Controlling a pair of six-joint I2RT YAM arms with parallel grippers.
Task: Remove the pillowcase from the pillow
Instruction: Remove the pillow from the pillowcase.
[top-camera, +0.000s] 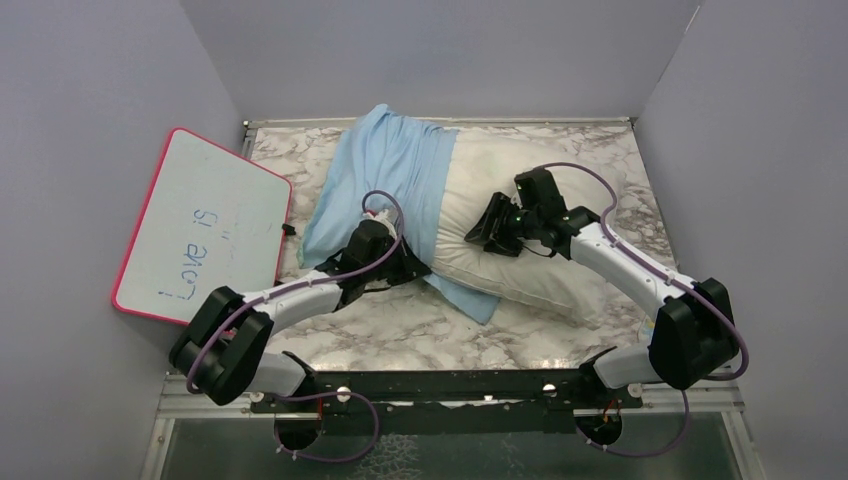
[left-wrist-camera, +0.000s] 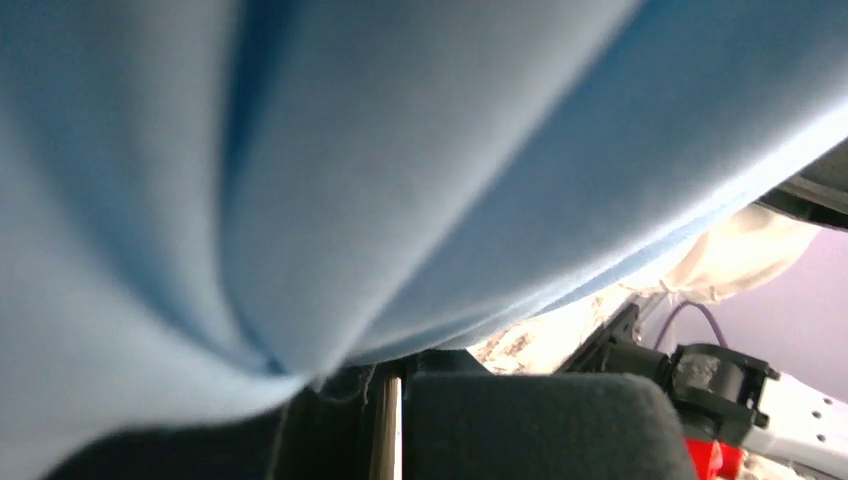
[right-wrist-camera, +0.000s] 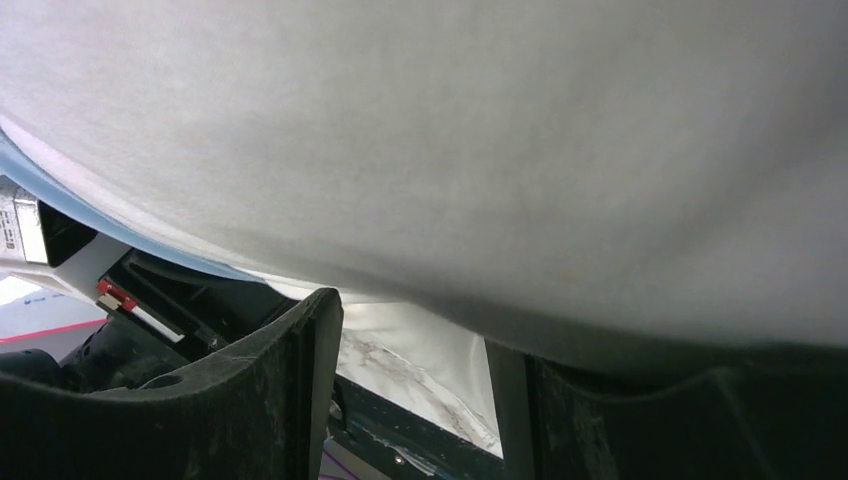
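the marble table (top-camera: 400, 330) sits boxed in by grey walls (top-camera: 100, 100) on three sides. across its middle lies the pillow (top-camera: 480, 175), its right part bare, its left part inside the pillowcase (top-camera: 385, 165), which shows its plain blue face and bunches toward the back left corner. a pink-rimmed whiteboard (top-camera: 210, 225) leans at the left edge. the left gripper (top-camera: 400, 262) is at the sleeve's near edge; its fingers (left-wrist-camera: 540, 425) stand narrow and a tuck of blue cloth runs down between them, so it looks pinched. the right gripper (top-camera: 490, 232) rests on the bare pillow just beside the sleeve's mouth, its fingers (right-wrist-camera: 260, 390) spread with nothing between them, pressing and not clamping. the step in hand looks like drawing the sleeve leftward off the cushion. it will likely go best if the right arm pins the pillow firmly while the left pulls low and steady, away from the mouth, with cloth alone in the pinch and no filling. room is tight: the back wall is just behind the bunched cloth and the whiteboard is near on the left, so the open marble at the near left seems the safest path.
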